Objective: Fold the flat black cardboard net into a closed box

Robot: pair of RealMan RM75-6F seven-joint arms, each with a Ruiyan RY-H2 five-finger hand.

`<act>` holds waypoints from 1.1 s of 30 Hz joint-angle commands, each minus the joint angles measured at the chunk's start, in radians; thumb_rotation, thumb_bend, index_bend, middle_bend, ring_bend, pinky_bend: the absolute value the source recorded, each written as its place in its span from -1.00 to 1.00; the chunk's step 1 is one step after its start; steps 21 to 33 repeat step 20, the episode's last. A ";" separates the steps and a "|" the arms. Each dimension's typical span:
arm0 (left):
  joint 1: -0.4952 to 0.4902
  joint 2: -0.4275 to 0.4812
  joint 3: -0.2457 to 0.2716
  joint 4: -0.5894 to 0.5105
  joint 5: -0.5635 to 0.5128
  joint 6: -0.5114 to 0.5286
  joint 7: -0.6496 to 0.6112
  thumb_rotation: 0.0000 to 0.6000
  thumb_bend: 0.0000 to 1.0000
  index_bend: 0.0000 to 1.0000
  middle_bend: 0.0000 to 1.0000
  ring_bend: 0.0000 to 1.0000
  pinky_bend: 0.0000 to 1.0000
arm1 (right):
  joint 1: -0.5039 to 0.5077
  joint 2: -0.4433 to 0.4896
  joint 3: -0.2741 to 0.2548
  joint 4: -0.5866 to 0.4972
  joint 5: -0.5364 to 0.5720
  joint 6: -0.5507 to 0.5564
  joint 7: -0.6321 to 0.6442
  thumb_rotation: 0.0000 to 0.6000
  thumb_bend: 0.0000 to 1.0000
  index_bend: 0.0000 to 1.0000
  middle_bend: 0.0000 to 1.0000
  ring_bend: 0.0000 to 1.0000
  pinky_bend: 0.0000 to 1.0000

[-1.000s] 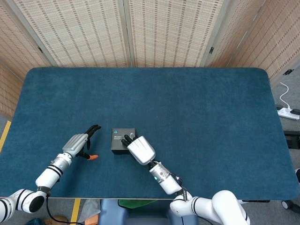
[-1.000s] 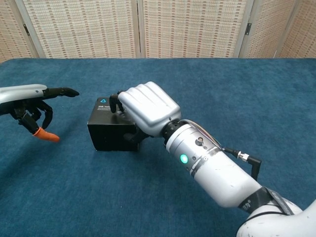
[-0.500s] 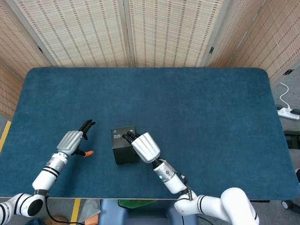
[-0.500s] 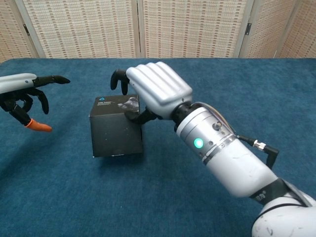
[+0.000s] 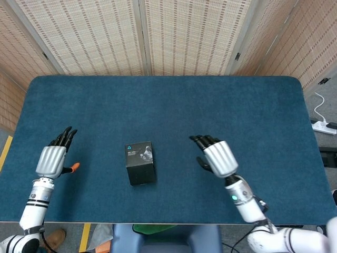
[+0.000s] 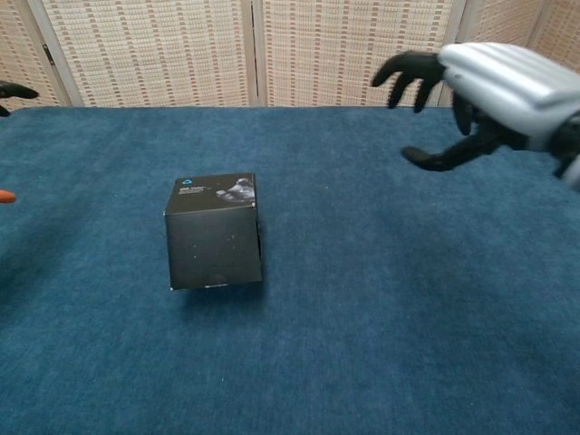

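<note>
Now: Closed Black Box Stands Alone Between Two Empty Hands

Seen from the head view, the black box (image 5: 140, 163) sits folded and closed on the blue table (image 5: 174, 105), its top face carrying a small blue triangle mark and some pale print. It lies between the two hands and touches neither. The left hand (image 5: 52, 159) hovers well to the box's left, back of the hand up, dark fingers (image 5: 64, 136) stretched forward and slightly apart, gripping nothing; an orange thumb tip (image 5: 75, 166) pokes out on the side facing the box. The right hand (image 5: 217, 157) is off to the box's right, also back up, its dark fingers spread and pointing away from the robot, and it holds nothing. Behind the far table edge stands a woven folding screen (image 5: 174, 37), and a white power strip (image 5: 322, 126) lies on the floor beyond the right hand.

From the chest view, the box (image 6: 214, 230) stands upright on the table (image 6: 362, 299) with one dark side face towards the camera. The right hand (image 6: 494, 91) floats above and to the right of it, well apart, fingers splayed and curved around empty air. Of the left hand only a dark fingertip (image 6: 15, 90) and an orange speck show at the frame's left edge.
</note>
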 commanded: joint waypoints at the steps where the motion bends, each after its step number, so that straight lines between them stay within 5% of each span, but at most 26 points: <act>1: 0.070 0.017 0.019 -0.019 0.023 0.095 0.036 1.00 -0.58 -1.00 -0.91 -0.78 -0.53 | -0.134 0.169 -0.083 -0.099 0.020 0.058 0.062 1.00 -0.37 -0.70 -0.63 -0.75 -0.39; 7: 0.133 0.016 0.038 -0.021 0.065 0.188 0.032 1.00 -0.58 -0.99 -0.91 -0.84 -0.59 | -0.225 0.238 -0.134 -0.091 -0.014 0.129 0.149 1.00 -0.37 -0.75 -0.69 -0.81 -0.44; 11: 0.229 0.019 0.107 -0.007 0.161 0.314 0.029 1.00 -0.58 -0.97 -0.94 -0.89 -0.65 | -0.364 0.293 -0.193 -0.044 -0.053 0.261 0.302 1.00 -0.36 -0.82 -0.72 -0.86 -0.49; 18: 0.316 0.057 0.162 -0.032 0.222 0.367 0.008 1.00 -0.59 -1.00 -1.00 -1.00 -0.77 | -0.471 0.332 -0.204 0.002 -0.076 0.340 0.439 1.00 -0.33 -0.87 -0.77 -1.00 -0.69; 33: 0.330 0.062 0.167 -0.034 0.234 0.375 0.003 1.00 -0.58 -1.00 -1.00 -1.00 -0.77 | -0.488 0.336 -0.200 0.009 -0.076 0.349 0.459 1.00 -0.33 -0.87 -0.77 -1.00 -0.69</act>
